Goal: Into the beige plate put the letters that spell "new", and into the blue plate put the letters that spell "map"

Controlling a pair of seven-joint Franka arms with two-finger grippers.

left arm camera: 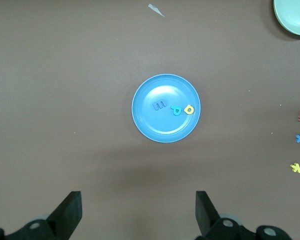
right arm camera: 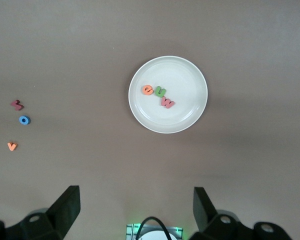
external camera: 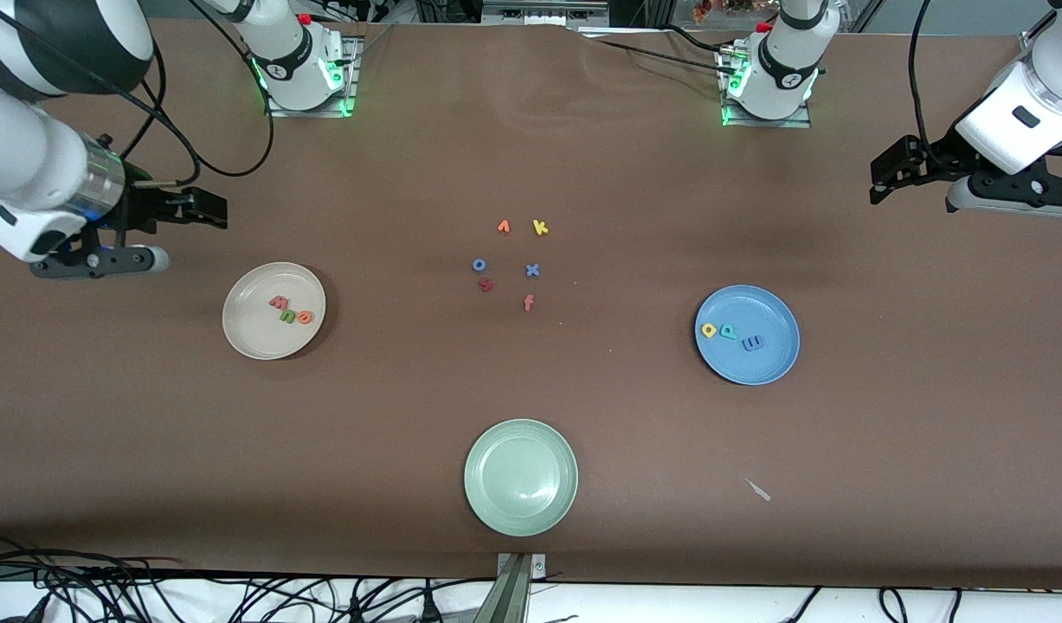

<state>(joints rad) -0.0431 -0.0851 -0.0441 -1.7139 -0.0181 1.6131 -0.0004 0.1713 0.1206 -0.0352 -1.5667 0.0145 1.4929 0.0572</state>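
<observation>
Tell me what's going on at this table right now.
Two robot arms are sorting foam letters into plates, and the sorting looks done. The beige plate holds the green n, orange e and pinkish-red w; the blue plate holds the violet-blue m, yellow a and teal p. Both grippers are open and empty: the right gripper hangs near the beige plate, the left gripper near the blue one. Six spare letters lie mid-table, and the pale green plate holds nothing.

Robotics lab: bolted arm bases (external camera: 304, 73), cables (external camera: 236, 597)
</observation>
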